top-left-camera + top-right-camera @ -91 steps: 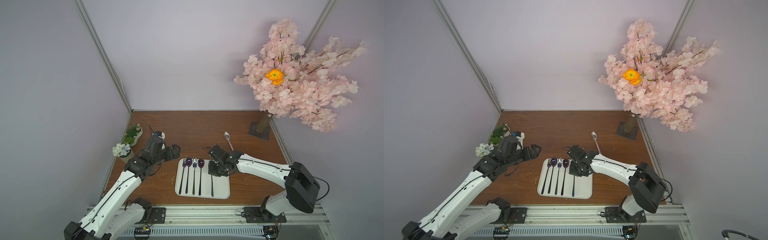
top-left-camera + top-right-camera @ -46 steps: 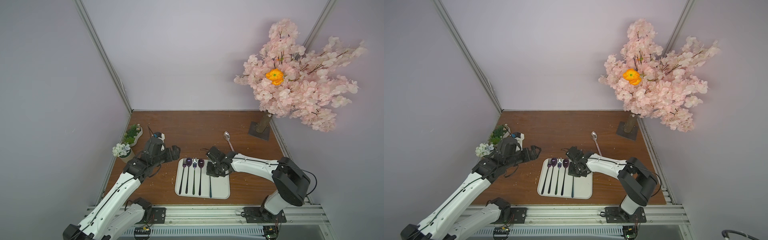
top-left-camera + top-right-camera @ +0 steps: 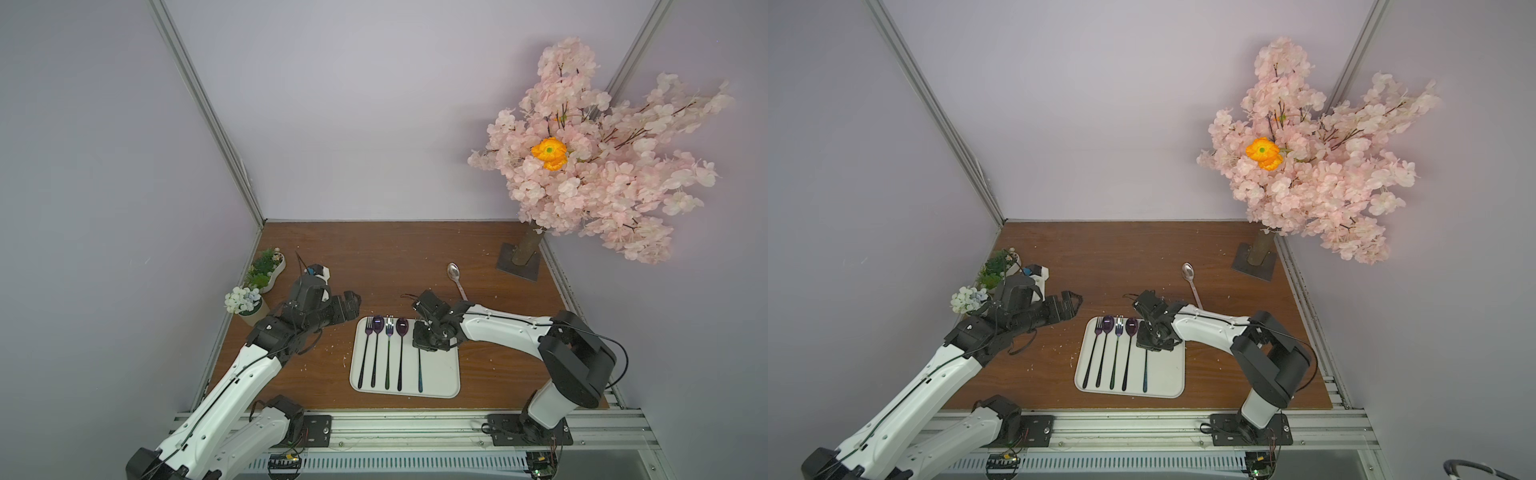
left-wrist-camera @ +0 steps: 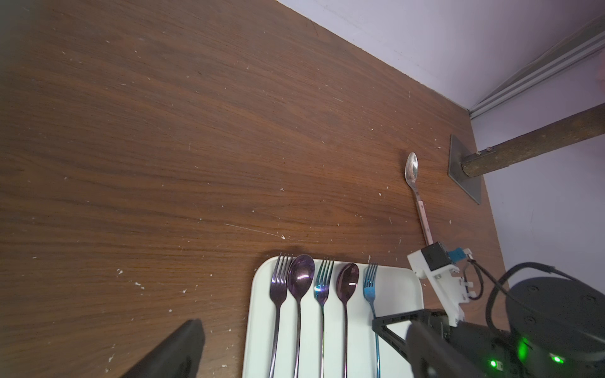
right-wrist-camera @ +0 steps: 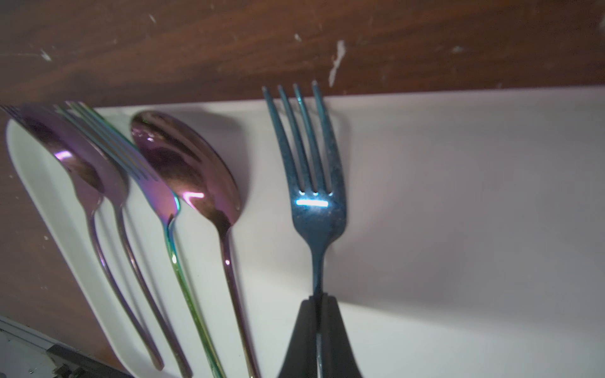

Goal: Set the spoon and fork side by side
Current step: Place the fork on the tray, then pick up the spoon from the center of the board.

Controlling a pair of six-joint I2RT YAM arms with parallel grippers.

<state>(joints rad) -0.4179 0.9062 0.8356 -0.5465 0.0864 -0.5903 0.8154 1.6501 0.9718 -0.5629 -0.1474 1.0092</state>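
Now, blue fork, neck between pinching right jaws, over white tray; left jaws spread wide.

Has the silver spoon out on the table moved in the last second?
No. The silver spoon lies where it did, on the wood, at the same angle and the same way off the tree base in both top views.
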